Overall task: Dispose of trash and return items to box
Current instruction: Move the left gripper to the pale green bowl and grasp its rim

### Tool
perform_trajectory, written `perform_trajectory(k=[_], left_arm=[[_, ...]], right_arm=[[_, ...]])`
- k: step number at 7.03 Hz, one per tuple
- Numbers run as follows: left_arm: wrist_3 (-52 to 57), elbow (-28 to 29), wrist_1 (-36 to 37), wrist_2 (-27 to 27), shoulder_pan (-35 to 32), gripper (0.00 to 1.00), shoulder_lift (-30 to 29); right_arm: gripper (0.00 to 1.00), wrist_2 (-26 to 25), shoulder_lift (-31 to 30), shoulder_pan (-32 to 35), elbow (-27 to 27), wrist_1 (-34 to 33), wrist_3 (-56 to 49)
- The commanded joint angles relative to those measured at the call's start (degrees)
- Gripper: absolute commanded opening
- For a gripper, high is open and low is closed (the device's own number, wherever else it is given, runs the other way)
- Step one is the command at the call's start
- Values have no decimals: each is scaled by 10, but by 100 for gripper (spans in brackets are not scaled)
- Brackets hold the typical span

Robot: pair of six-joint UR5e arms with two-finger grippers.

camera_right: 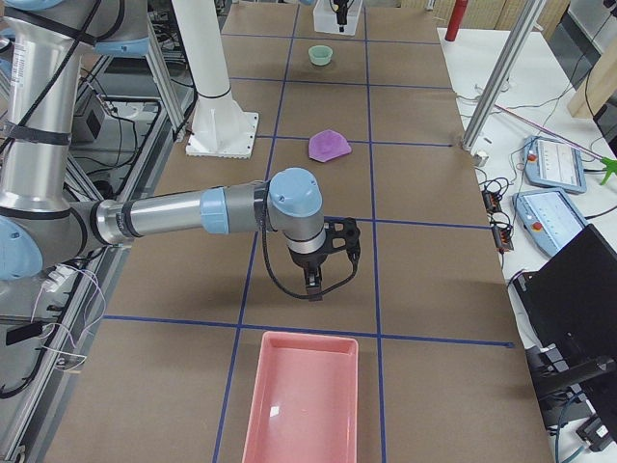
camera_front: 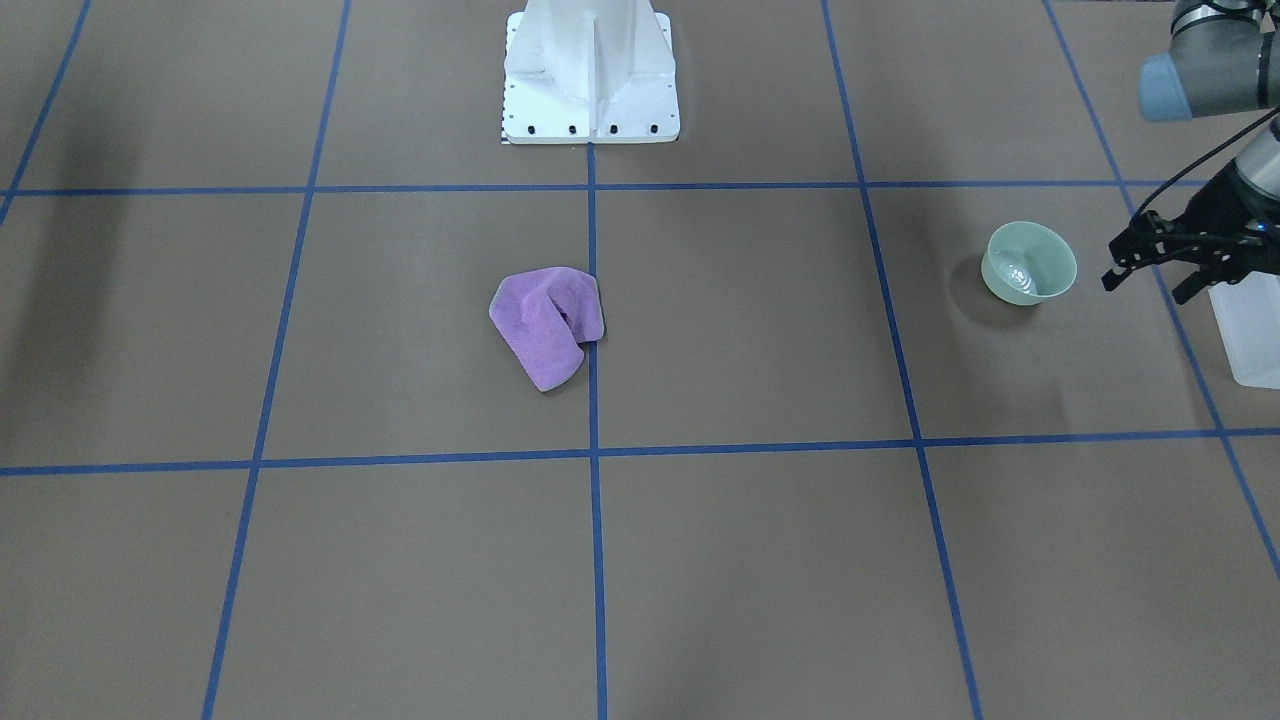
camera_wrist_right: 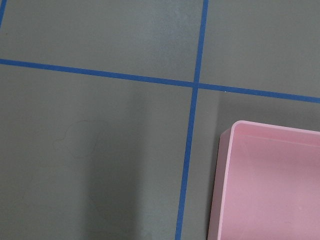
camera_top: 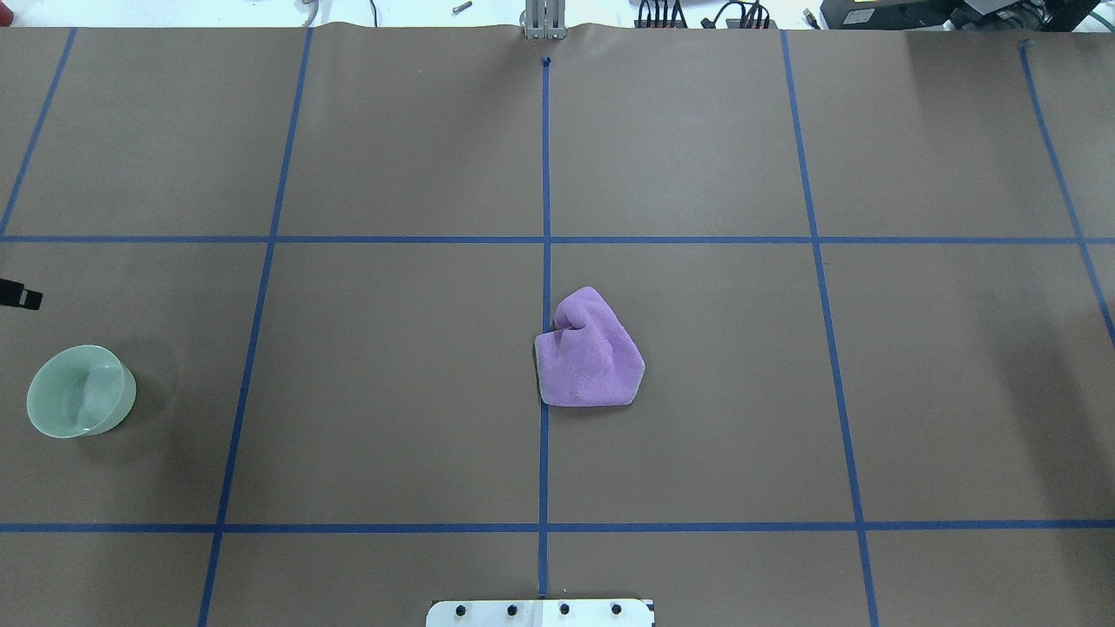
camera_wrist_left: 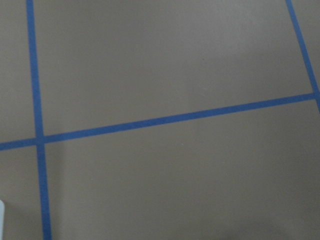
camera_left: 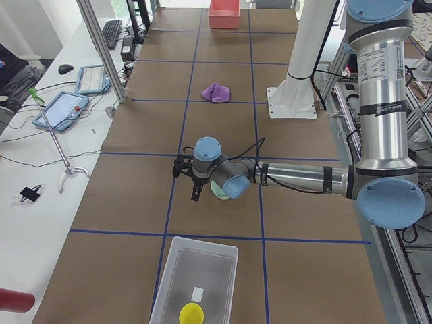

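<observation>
The pale mint-green bowl stands upright on the brown table at my left end; it also shows in the overhead view. My left gripper hovers beside it, between the bowl and the box, open and empty. The translucent box sits at the table's left end with the yellow cup inside it. My right gripper hangs over the table near the pink tray; it shows only in the exterior right view, so I cannot tell whether it is open or shut.
A crumpled purple cloth lies at the table's middle, in front of the white robot base. A pink tray sits at the right end of the table; its corner shows in the right wrist view.
</observation>
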Motion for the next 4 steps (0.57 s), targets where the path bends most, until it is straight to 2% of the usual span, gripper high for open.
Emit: perform_trajectory(k=[1,3,4], left_arm=[[-20,3,-51,31,64,99,30],[-22,26,-84,40,85,98,33],[-22,62,-135,41,98,88,32]], right_arm=[[100,0,-1,0,-1,0,0],[100,0,-2,0,-1,0,0],[100,0,-2,0,-1,0,0]])
